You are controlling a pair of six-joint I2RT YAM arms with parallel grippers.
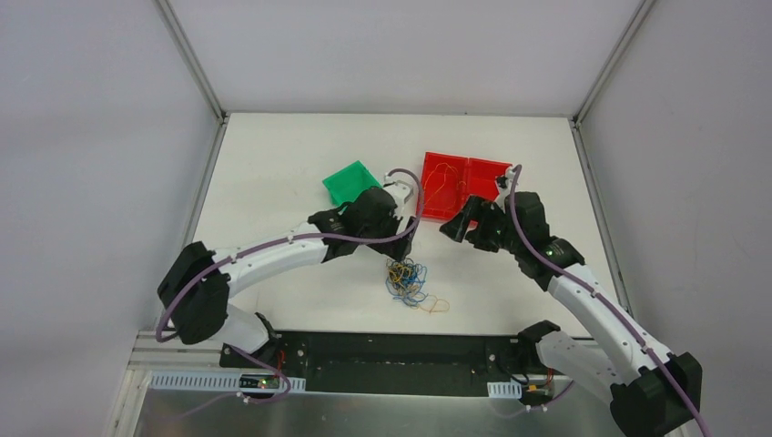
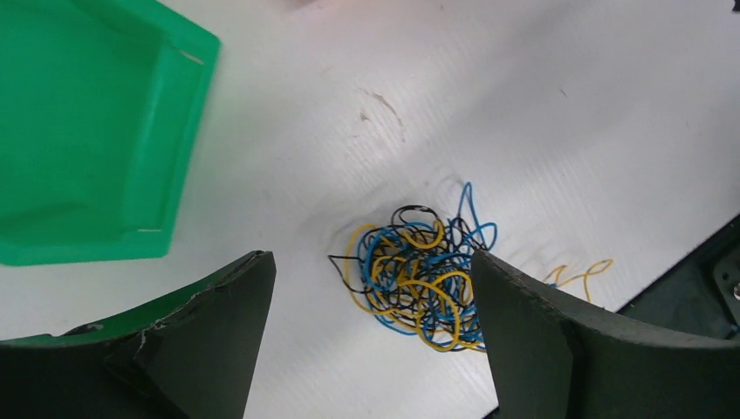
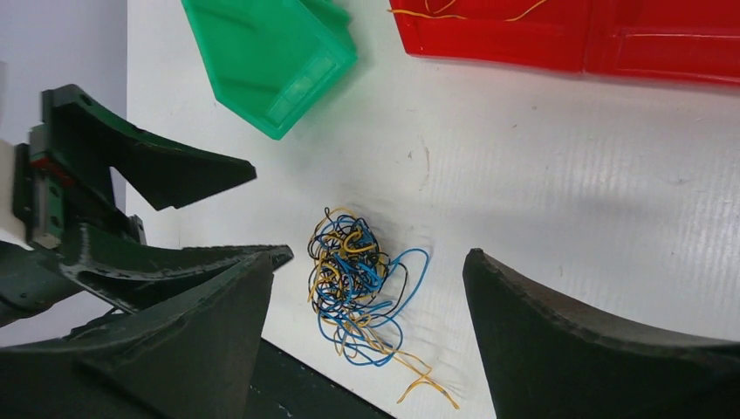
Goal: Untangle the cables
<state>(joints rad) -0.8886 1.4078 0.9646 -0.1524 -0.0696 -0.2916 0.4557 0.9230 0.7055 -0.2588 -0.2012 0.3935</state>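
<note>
Orange-yellow, blue and black wires make up the cables (image 1: 407, 280), a small knotted ball lying on the white table (image 1: 273, 173). It sits on the arm-base side of the red tray (image 1: 487, 182), well apart from it. One orange-yellow tail (image 1: 437, 306) trails out of the ball on the side away from the red tray. A loose strand (image 1: 441, 187) of the same colour lies in the red tray's left compartment as the top camera sees it.

I judge these wires to be very light, springy and soft. A pull on one loop will likely drag the whole ball, so I would pin the knot with one arm and draw with the other. The trailing tail or an outer blue loop looks like the best place to pinch.

The red tray is glossy moulded plastic with a central divider. A green bin (image 1: 350, 182) of similar plastic sits to its left. The table surface is matte and lightly scuffed.

My left pincer (image 2: 366, 262) hangs over the ball with its jaws spread wide and empty. My right pincer (image 3: 368, 256), closer to the red tray's near edge, is also spread and holding nothing.
</note>
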